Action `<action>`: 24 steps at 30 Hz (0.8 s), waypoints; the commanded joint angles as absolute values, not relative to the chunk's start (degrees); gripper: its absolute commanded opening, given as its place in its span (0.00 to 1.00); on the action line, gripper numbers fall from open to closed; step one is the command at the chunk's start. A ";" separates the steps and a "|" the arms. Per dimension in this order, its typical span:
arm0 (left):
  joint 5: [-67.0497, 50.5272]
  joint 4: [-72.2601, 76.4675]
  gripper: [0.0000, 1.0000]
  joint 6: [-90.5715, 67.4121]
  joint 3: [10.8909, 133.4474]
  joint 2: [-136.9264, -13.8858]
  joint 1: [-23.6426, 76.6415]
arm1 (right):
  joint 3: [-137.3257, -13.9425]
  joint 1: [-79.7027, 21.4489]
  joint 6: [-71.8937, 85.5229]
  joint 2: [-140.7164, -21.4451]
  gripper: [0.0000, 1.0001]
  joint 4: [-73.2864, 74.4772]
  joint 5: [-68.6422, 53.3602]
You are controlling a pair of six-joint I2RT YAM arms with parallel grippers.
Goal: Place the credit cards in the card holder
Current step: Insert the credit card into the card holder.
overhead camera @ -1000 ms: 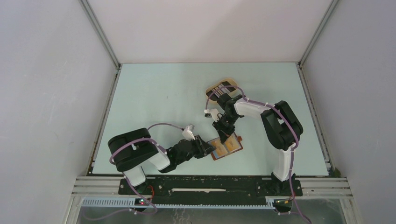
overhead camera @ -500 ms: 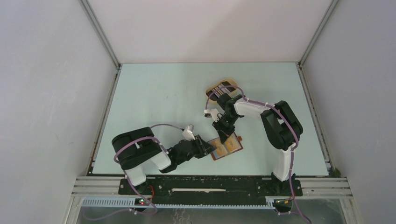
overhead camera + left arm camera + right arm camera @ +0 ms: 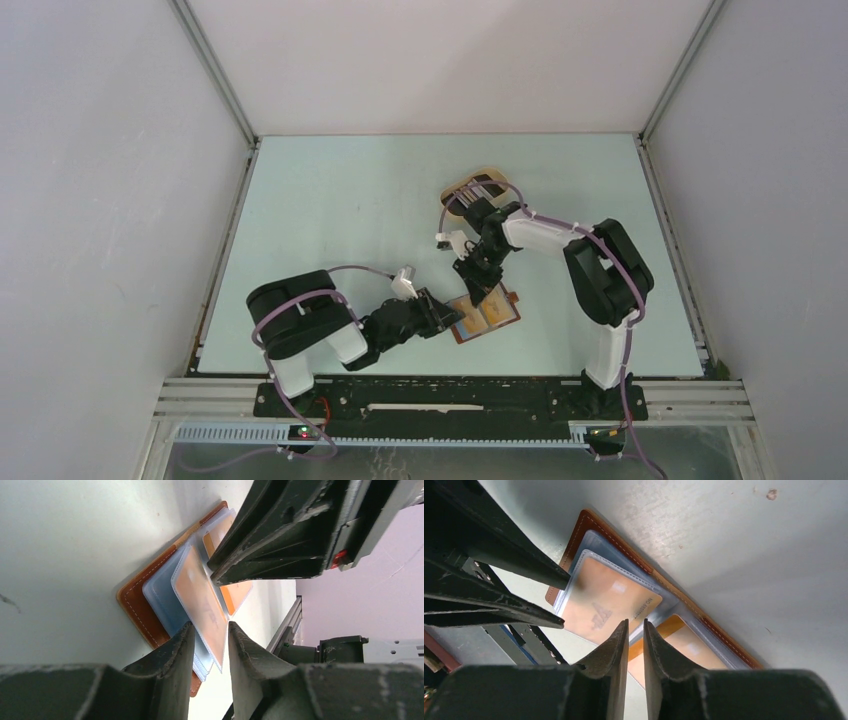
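Spread open, leather side down, on the counter (image 3: pixel 330 220), close to the near edge and a little right of its middle: the card holder (image 3: pixel 490 318). Laid flat like that, presumably, to leave the clear pockets facing up and reachable from both sides.

Straddling with the left tool (image 3: pixel 210 626), set low on the near-left side, the corner of one clear leaf (image 3: pixel 200 595), with one finger over and one under. Not clenched on that leaf, despite the tilt up off the bluish leaf (image 3: pixel 160 600) beneath. Most likely done to fan the leaves apart and steady the card holder while loading a pocket.

Poised from the far side with the right tool (image 3: pixel 635 625), tips just above the lifted leaf, over the card holder's middle. Parted by a narrow slit only, with nothing seen between; released, then, and carrying no card. Hard to say whether touching the leaf.

Showing through the lifted leaf, an orange printed face; through the other half, more orange. Cannot tell whether cards or inserts.

Toward the far edge, right of the middle, well apart from the card holder: a beige tray (image 3: pixel 503 175) with dark flat pieces in it. Probably the credit cards (image 3: pixel 484 184) left to load, though too small and too covered by the right arm's cable to be sure.
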State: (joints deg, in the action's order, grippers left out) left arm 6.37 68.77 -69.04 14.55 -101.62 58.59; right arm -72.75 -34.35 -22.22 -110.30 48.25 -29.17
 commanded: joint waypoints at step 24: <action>-0.66 55.16 0.42 -60.32 28.27 -98.09 57.50 | -70.56 -20.69 -25.75 -82.36 0.28 47.33 -35.33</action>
State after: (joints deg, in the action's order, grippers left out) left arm 1.72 60.34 -64.66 23.46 -100.27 57.93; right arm -71.33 -22.90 -24.60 -86.94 48.25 -32.53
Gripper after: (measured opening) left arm 0.397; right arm 0.276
